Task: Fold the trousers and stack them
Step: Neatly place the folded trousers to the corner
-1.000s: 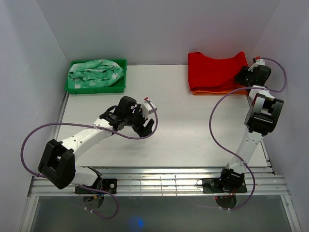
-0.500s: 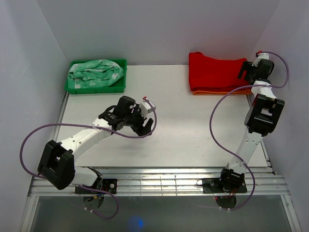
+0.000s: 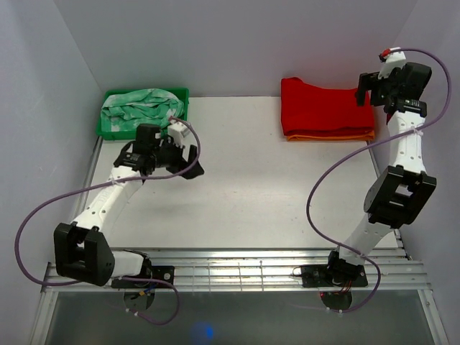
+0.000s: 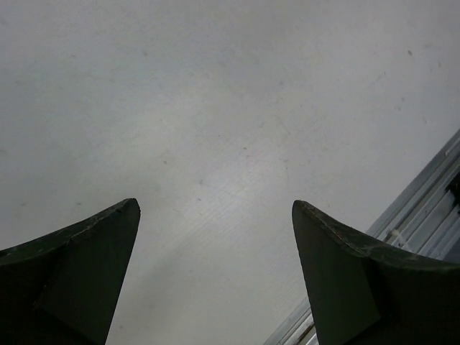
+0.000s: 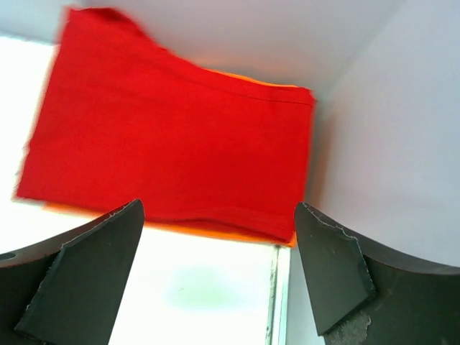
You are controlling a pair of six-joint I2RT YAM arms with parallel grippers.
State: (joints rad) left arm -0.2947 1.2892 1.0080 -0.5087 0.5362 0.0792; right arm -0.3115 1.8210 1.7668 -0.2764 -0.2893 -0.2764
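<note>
**Top external view.** The trousers [image 3: 323,108] lie folded into a flat red block at the far right corner of the table [image 3: 273,187]. Their long axis runs left to right. They are stacked on an orange cloth [image 3: 330,136], which shows as a thin strip along their near edge. My right pincer [image 3: 366,90] hangs high above their right end with its jaws apart and nothing between them. This arm is by far the nearer of the two. My left pincer [image 3: 192,162], jaws also apart, hovers over bare table well away to the left. It is just beside the green tray [image 3: 108,131] that holds the mint green and white cloth [image 3: 140,106]. Nothing stands between my right pincer and the trousers.

**Left wrist view.** My left pincer [image 4: 215,208] stands wide apart and empty. Only the table surface lies beneath it, and a metal rail [image 4: 424,208] shows at the lower right corner.

**Right wrist view.** My right pincer [image 5: 219,208] gapes wide and is clear of the cloth. The trousers [image 5: 172,144] lie straight ahead and below, their long axis running roughly along the jaw line. The orange cloth [image 5: 215,233] peeps out under the nearest edge. The side wall [image 5: 388,129] stands just beside the right end of the stack. I judge that wall to be the only thing that limits my approach.
</note>
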